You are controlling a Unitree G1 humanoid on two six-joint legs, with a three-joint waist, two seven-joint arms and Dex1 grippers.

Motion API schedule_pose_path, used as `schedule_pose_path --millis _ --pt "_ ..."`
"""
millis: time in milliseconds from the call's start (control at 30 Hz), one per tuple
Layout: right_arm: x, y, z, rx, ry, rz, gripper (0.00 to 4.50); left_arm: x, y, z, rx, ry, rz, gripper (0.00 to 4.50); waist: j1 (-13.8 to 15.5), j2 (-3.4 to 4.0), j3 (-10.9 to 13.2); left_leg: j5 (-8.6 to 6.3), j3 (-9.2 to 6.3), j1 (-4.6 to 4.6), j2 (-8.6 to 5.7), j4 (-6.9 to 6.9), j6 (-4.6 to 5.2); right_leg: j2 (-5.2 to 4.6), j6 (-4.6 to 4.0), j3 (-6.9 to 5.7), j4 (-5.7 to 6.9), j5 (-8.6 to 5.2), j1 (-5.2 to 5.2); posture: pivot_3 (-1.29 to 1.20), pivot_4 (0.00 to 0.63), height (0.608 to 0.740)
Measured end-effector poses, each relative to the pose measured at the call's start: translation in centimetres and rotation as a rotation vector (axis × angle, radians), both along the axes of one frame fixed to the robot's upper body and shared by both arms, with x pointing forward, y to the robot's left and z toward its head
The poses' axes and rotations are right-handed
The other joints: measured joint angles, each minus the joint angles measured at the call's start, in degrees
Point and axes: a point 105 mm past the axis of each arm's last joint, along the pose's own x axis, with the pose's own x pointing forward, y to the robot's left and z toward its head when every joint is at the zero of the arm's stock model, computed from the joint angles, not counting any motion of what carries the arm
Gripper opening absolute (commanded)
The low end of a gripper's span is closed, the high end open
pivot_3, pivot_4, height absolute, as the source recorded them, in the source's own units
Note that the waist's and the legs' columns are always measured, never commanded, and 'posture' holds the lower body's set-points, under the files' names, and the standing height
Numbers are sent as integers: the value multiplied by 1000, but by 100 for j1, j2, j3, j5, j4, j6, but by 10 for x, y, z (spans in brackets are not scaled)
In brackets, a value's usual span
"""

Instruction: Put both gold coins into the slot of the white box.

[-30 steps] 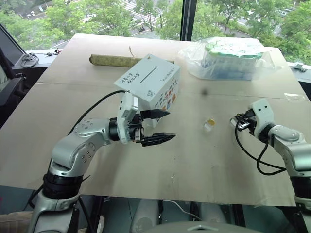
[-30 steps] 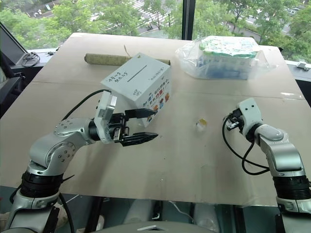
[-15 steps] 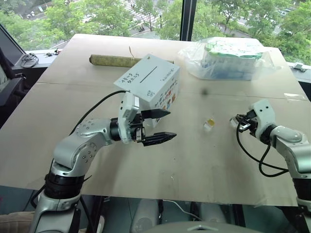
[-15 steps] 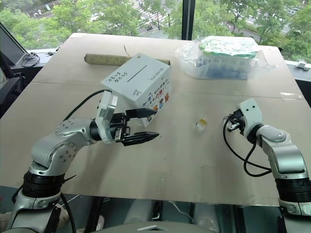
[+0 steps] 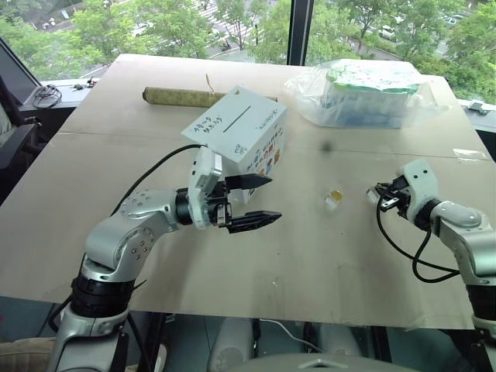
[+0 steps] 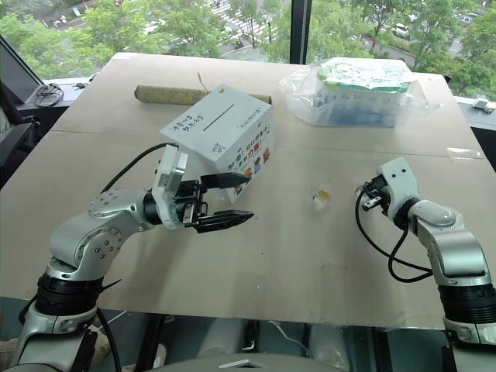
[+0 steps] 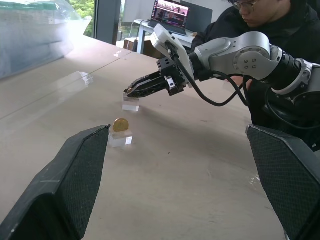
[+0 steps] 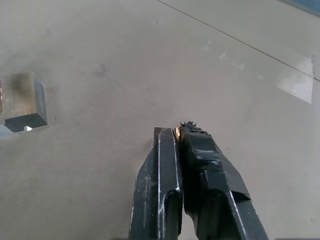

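One gold coin (image 7: pixel 120 124) stands upright on a small clear block (image 7: pixel 120 139) on the table (image 5: pixel 310 256), about in the middle between my two arms and a little nearer to my right side. The second gold coin (image 8: pixel 177 132) is between the tips of my right gripper (image 8: pixel 176 135): in the right wrist view a thin gold edge shows there, and the two fingers are pressed together on it, almost completely closed. This gripper (image 5: pixel 382 196) hangs low over the table to the right of the standing coin, and just beside its tips there is a second clear block (image 7: pixel 131 102), with nothing on it as far as I can see. The white box (image 5: pixel 236 133) is on the left half of the table, behind my left gripper (image 5: pixel 258 200), and it stands flat, turned at an angle, so the white face with the black handwriting looks straight up. The slot (image 5: pixel 236 118) is a thin dark line across this face, and the row of small coloured pictures is on the side face below it. My left gripper is held just in front of the box, pointing to my right, and its two black fingers are spread wide with nothing between them. Further back on the table lies a long olive-coloured roll (image 5: pixel 182 96), and at the far right a clear plastic bag (image 5: pixel 360 93) with green and white contents. In the left wrist view a person in dark clothes (image 7: pixel 265 25) sits behind my right arm.
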Motion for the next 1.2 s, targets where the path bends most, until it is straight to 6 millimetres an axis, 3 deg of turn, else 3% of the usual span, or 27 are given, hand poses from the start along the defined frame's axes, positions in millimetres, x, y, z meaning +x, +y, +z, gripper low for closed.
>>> schedule_pose_path --millis 200,800,900,967,1200 --pt "2 1 1 53 12 -27 60 0 0 -1 0 2 1 4500 8 0 0 0 0 0 0 0 0 0 0 0 0 0 0 0 150 740" --pt "3 -6 -3 -11 18 -33 60 -4 -1 -2 3 -2 -7 4500 2 0 0 0 0 0 0 0 0 0 0 0 0 0 0 0 150 740" --pt "3 -6 -3 -14 17 -32 969 -4 -1 -2 3 -2 -7 4500 2 0 0 0 0 0 0 0 0 0 0 0 0 0 0 0 150 740" --pt "3 -6 -3 -15 13 -32 1854 -4 -1 -2 3 -2 -7 4500 -1 0 0 0 0 0 0 0 0 0 0 0 0 0 0 0 150 740" --pt "2 -5 -2 -5 17 -28 1854 -4 -1 -2 3 -2 -7 4500 2 0 0 0 0 0 0 0 0 0 0 0 0 0 0 0 150 740"
